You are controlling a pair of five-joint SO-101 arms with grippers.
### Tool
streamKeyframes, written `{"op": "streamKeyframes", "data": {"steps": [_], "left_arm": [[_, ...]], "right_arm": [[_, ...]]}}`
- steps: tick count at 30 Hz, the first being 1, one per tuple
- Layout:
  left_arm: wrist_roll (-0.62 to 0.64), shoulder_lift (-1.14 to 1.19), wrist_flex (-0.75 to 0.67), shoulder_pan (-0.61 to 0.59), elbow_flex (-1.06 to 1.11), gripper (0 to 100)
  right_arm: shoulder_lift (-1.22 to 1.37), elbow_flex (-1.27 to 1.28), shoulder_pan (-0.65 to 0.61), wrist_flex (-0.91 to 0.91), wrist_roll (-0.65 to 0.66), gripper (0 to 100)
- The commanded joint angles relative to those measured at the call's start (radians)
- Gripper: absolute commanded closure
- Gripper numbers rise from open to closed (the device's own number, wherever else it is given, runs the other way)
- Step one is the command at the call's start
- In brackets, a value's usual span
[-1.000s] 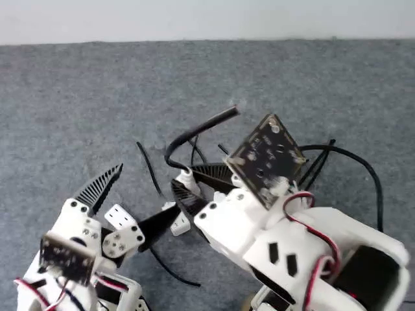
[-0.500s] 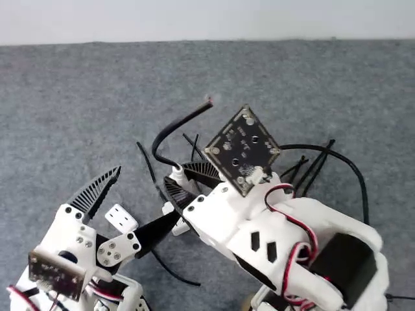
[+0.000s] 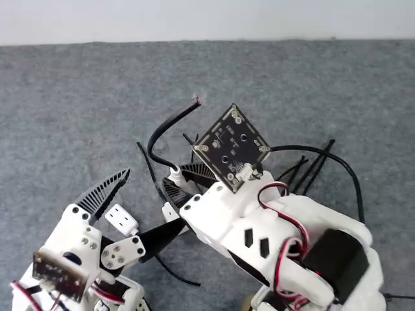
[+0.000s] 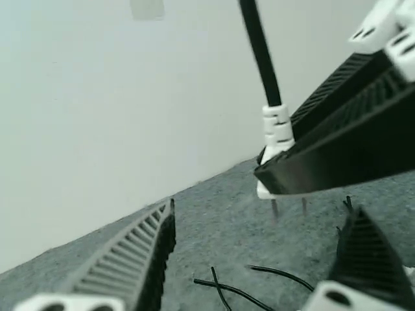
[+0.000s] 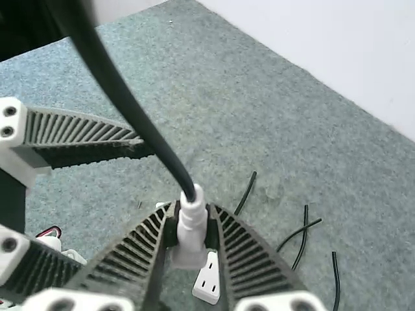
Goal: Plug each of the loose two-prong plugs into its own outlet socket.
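**Right gripper** (image 5: 189,212): both ribbed fingers (image 5: 146,249) are closed on the white plug (image 5: 188,236), clamping its body from two sides. The two prongs (image 4: 288,207) point down and hang clear of the grey mat (image 3: 78,97).

**Black cable** (image 5: 117,91): it leaves the top of the plug and arcs up and away to a cut end (image 3: 196,102).

**Right arm** (image 3: 279,240): it reaches over the plug with the wrist pitched down. Its camera board (image 3: 231,148) sits tilted just above the plug.

**White socket** (image 5: 207,280): it lies flat on the mat, below the plug and between the right fingers.

**Left gripper** (image 3: 155,196): the fingers are spread wide and hold nothing. The black finger (image 3: 162,230) lies close beside the socket under the plug. The ribbed finger (image 3: 104,189) stands well off to the plug's side. Between them, near the palm, sits a second socket (image 3: 121,219).

**Left arm** (image 3: 71,259): it sits low, angled toward the plug.

**Surroundings:** short loose wire pieces (image 5: 298,233) lie on the mat beyond the plug. A further bundle (image 3: 311,167) lies past the right arm. A white wall (image 3: 194,19) backs the mat.
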Motion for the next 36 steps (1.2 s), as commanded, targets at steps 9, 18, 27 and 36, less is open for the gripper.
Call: {"op": "streamKeyframes", "data": {"steps": [9,18,27,36], "left_arm": [[-0.011,0.0,-0.043,-0.075,0.022,62],[-0.011,-0.002,-0.046,-0.081,0.041,62],[-0.011,-0.002,-0.054,-0.08,0.061,62],[-0.009,-0.002,-0.032,-0.075,0.053,62]], "right_arm": [[-0.18,0.176,-0.007,-0.042,-0.018,99.1],[-0.278,0.23,-0.007,-0.05,-0.017,99.1],[-0.314,0.236,-0.007,-0.038,-0.017,99.1],[-0.309,0.236,-0.005,-0.111,-0.017,99.1]]}}
